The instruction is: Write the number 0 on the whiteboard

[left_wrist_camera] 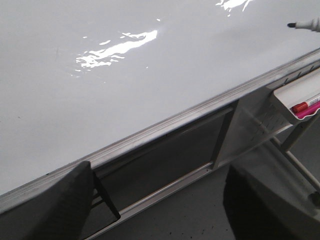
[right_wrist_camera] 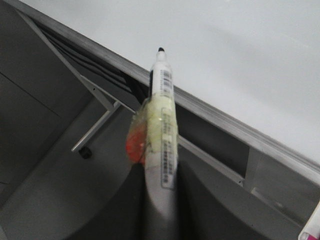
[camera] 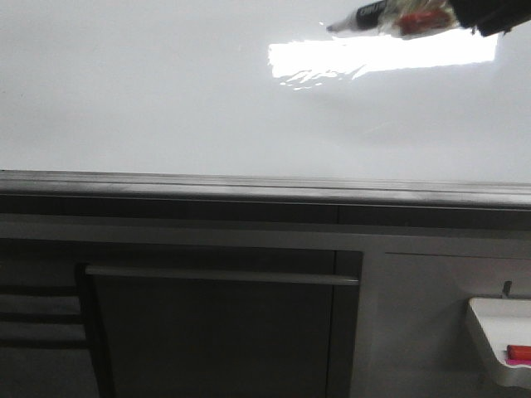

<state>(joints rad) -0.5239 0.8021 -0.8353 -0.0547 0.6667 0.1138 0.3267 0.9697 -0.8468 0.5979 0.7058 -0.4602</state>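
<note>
The whiteboard [camera: 166,91] fills the upper half of the front view, with a grey metal edge strip [camera: 249,187] along its lower side and a bright light reflection [camera: 382,58]. No number 0 or other drawn mark shows on it. My right gripper [right_wrist_camera: 161,167] is shut on a white marker [right_wrist_camera: 161,125] wrapped in yellowish and red tape. The marker's black tip [camera: 333,27] points left over the board at the top right; I cannot tell if it touches. My left gripper [left_wrist_camera: 159,170] is open and empty, below the board's edge strip [left_wrist_camera: 165,125].
A small white tray [camera: 489,332] hangs below the board at the lower right and holds a red and pink marker [camera: 519,353]; it also shows in the left wrist view [left_wrist_camera: 292,92]. A dark frame with a grey crossbar [camera: 224,276] lies under the board.
</note>
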